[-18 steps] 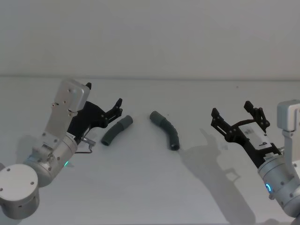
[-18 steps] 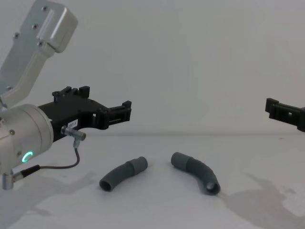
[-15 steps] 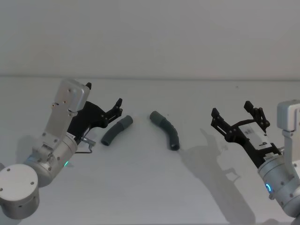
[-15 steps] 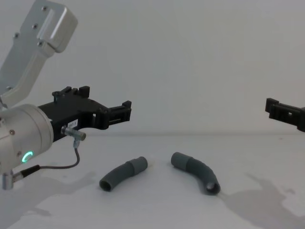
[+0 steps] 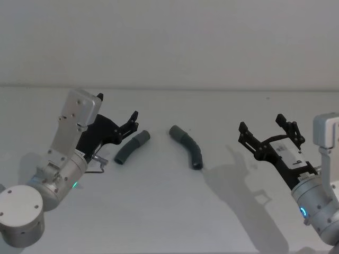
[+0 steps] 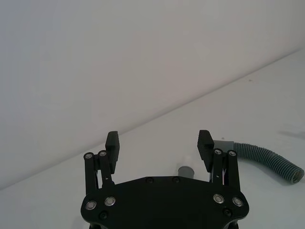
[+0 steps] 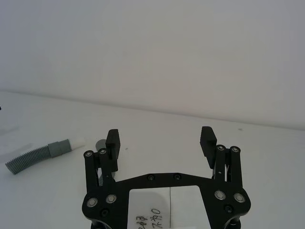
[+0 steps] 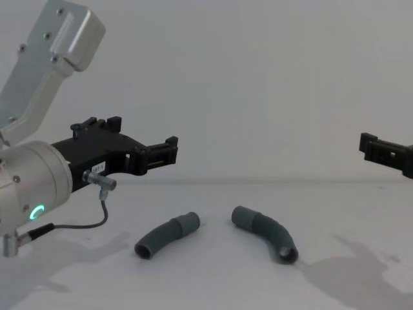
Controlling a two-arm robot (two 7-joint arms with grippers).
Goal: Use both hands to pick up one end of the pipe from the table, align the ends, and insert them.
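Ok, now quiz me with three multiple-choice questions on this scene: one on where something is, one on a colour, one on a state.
1. Where do the left pipe piece and the right pipe piece lie?
A. On the table, between the left claw and the right claw
B. Each held in a claw
C. Stacked on a shelf

2. What colour are the pipe pieces?
A. Red
B. Yellow
C. Dark grey

3. How does the left claw stand?
A. Shut on a piece
B. Open and empty
C. Shut and empty

Answers: 1 A, both rest on the white surface between the arms; 2 C, both are dark grey; 3 B, it is spread wide and holds nothing.
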